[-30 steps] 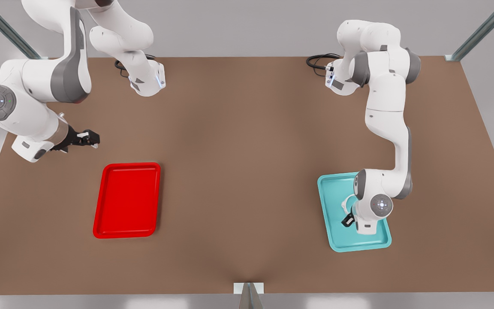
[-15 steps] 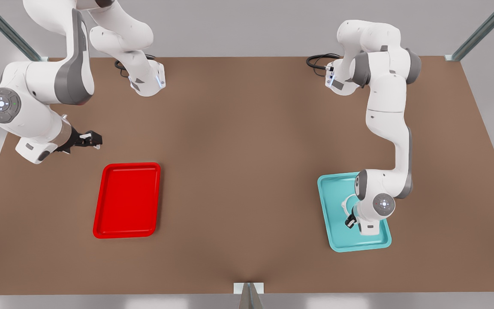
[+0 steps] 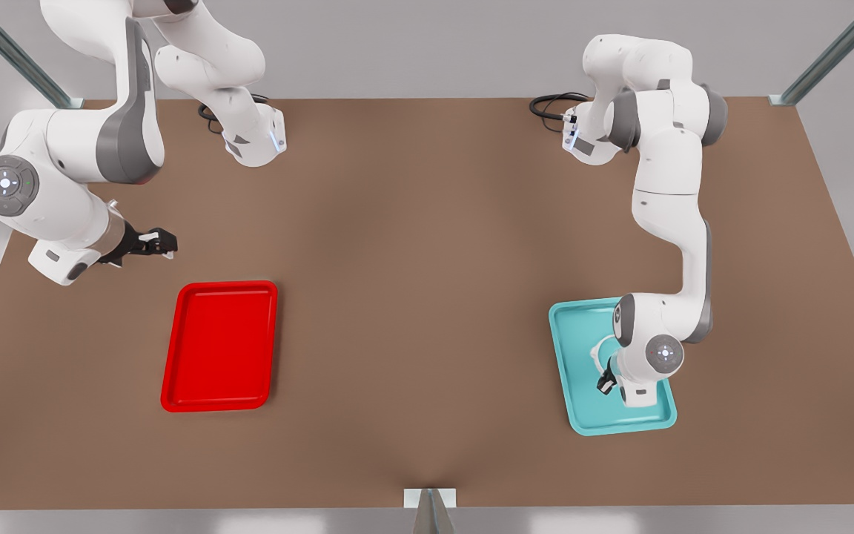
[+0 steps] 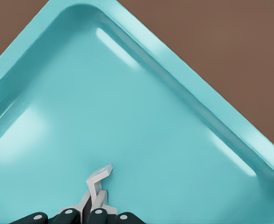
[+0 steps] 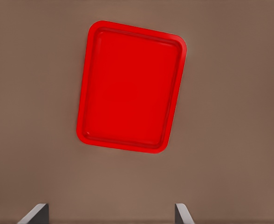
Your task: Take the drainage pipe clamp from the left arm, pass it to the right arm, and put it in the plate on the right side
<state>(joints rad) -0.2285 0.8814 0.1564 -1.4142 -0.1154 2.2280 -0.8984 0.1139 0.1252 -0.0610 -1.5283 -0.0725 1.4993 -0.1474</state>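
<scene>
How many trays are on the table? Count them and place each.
2. The glossy red rectangular tray lies at the front view's left; the teal rectangular tray lies at its right, under the left end effector.

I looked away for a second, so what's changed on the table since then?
The left gripper drew in a little over the teal tray, closed on the drainage pipe clamp. The right gripper edged slightly toward the front view's right, open. The red plate and the teal tray stayed put.

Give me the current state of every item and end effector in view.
Drainage pipe clamp: pinched in left end effector, over teal tray.
Left end effector: shut on clamp.
Right end effector: open, empty, waiting above table.
Red tray: empty.
Teal tray: under left end effector.
</scene>
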